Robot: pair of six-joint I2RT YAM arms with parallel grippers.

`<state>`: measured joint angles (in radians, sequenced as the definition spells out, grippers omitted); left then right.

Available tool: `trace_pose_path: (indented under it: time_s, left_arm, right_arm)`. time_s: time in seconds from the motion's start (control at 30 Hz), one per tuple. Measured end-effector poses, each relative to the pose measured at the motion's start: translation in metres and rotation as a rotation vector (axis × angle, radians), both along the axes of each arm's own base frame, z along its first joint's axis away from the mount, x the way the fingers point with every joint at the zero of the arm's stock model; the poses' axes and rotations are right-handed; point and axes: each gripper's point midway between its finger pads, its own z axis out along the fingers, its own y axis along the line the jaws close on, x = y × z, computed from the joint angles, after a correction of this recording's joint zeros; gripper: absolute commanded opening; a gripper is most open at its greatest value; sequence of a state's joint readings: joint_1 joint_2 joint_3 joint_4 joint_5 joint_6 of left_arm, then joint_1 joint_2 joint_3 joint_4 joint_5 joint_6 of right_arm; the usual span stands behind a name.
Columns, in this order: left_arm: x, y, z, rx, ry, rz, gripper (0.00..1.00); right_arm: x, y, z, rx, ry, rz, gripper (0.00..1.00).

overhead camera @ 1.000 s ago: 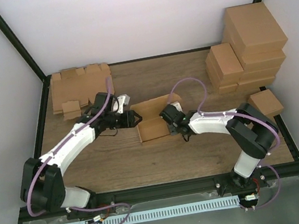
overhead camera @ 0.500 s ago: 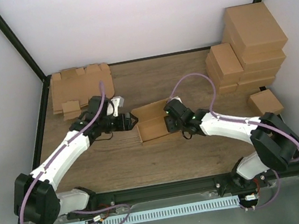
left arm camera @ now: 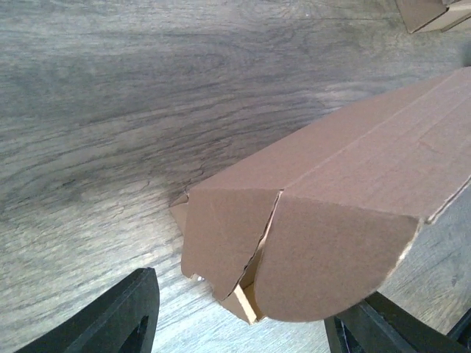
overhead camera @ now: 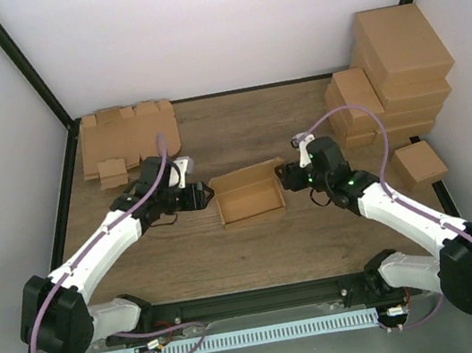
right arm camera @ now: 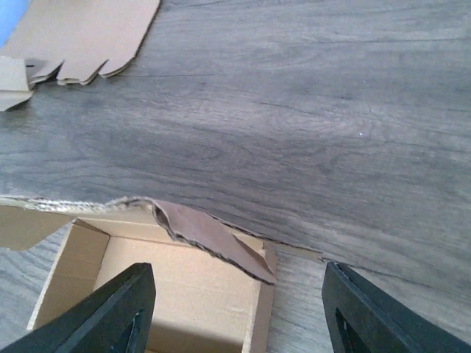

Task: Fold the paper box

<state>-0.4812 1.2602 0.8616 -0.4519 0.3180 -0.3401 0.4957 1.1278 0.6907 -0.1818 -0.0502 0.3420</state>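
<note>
flanking the paper box (overhead camera: 249, 197) on the wooden table (overhead camera: 237, 126), left claw (overhead camera: 206, 192) and right claw (overhead camera: 284, 177) stand released.

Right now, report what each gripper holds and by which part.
Nothing is held: left gripper and right gripper both stand open at opposite ends of the paper box.

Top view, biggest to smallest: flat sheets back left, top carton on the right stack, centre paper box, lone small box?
1. top carton and flat sheets: look alike; the carton sits higher, nearer the camera, so unranked.
2. paper box.
3. lone small box.
</note>
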Motion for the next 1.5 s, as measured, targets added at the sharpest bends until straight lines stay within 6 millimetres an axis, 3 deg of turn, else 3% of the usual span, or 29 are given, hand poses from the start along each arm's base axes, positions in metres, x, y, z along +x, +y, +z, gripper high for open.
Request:
trace_pose_path:
  time_s: [0.1, 0.13, 0.23, 0.43, 0.67, 1.0, 1.1, 1.3, 1.5]
  left_arm:
    - [0.001, -0.003, 0.001, -0.004, -0.007, -0.005, 0.62]
    - [0.001, -0.004, 0.000, -0.005, -0.007, -0.006, 0.56]
    - [0.002, -0.006, -0.003, -0.006, 0.002, -0.004, 0.47]
    - [0.007, -0.006, -0.012, 0.013, 0.019, 0.013, 0.42]
    - [0.021, -0.008, -0.001, 0.021, -0.012, 0.036, 0.39]
    - [0.027, -0.007, -0.002, 0.049, 0.001, 0.047, 0.34]
    - [0.027, -0.008, -0.005, 0.052, 0.009, 0.047, 0.30]
    - [0.025, -0.007, -0.008, 0.059, 0.021, 0.042, 0.13]
    - [0.024, -0.006, -0.010, 0.066, 0.034, 0.048, 0.12]
  right_arm:
    - [0.003, -0.001, 0.003, 0.004, -0.019, 0.033, 0.66]
    - [0.004, -0.001, 0.003, -0.003, -0.023, 0.044, 0.67]
    - [0.005, 0.002, -0.007, -0.043, -0.016, 0.103, 0.67]
    - [0.021, 0.014, -0.025, -0.123, 0.002, 0.190, 0.68]
    - [0.044, 0.016, -0.013, -0.199, -0.067, 0.198, 0.70]
    - [0.050, 0.015, -0.009, -0.241, -0.118, 0.214, 0.73]
    - [0.052, 0.017, -0.016, -0.251, -0.098, 0.225, 0.67]
    - [0.051, 0.024, -0.025, -0.240, -0.047, 0.262, 0.43]
    - [0.049, 0.030, -0.017, -0.186, -0.012, 0.258, 0.30]
